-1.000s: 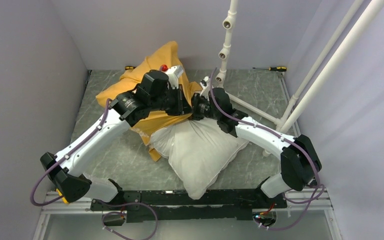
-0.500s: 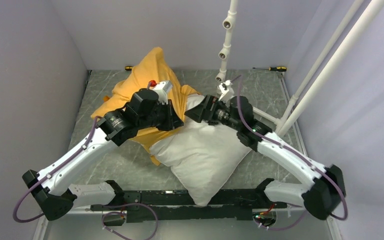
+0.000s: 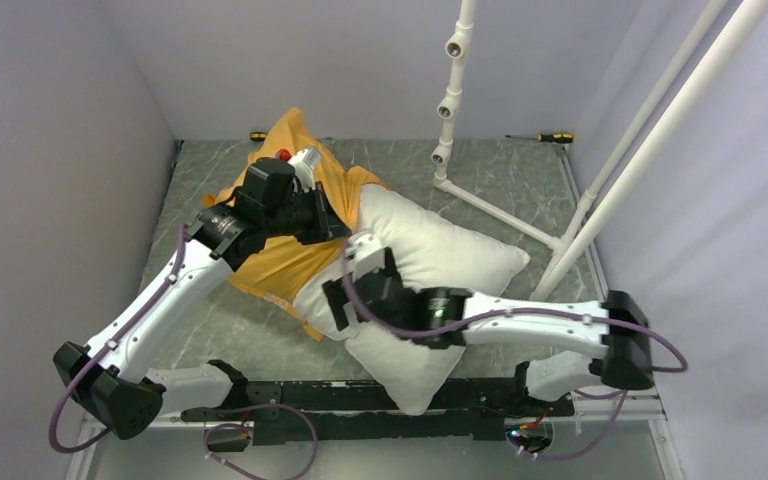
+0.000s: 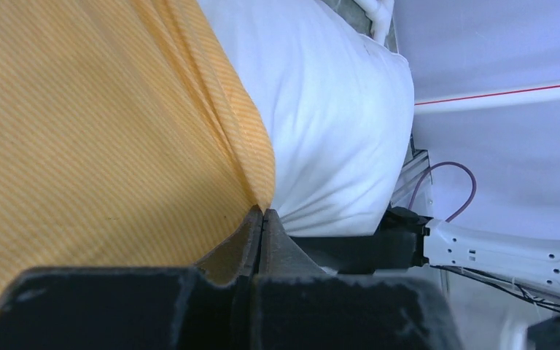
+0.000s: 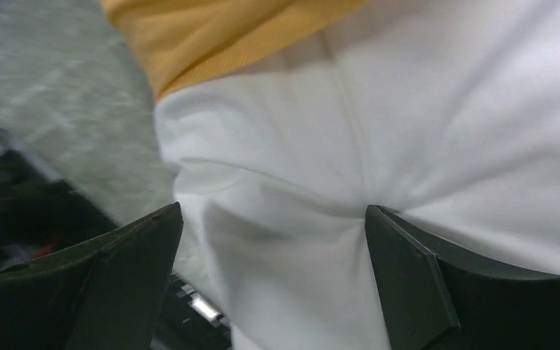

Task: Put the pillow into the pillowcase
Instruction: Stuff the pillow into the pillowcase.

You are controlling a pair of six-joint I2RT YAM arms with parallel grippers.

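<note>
The white pillow (image 3: 440, 255) lies across the middle of the table, its left end tucked into the orange-yellow pillowcase (image 3: 285, 265). My left gripper (image 3: 332, 228) is shut on the pillowcase's open edge, holding it up against the pillow. In the left wrist view the jaws (image 4: 262, 216) pinch the orange hem (image 4: 80, 109) beside the pillow (image 4: 335, 109). My right gripper (image 3: 338, 298) stands open at the pillow's near left corner. In the right wrist view its fingers (image 5: 273, 219) straddle bulging white pillow fabric (image 5: 408, 109) without gripping it, below the pillowcase edge (image 5: 211, 36).
A white pipe frame (image 3: 450, 100) stands at the back, and slanted pipes (image 3: 650, 130) run on the right. Two screwdrivers (image 3: 555, 137) (image 3: 258, 135) lie by the back wall. Grey walls close in both sides. The marbled tabletop (image 5: 44, 87) shows left of the pillow.
My right gripper opened, left the pillow's far end and swung down to its near left corner. The left arm pulled the pillowcase leftward. The pillow settled flatter toward the right.
</note>
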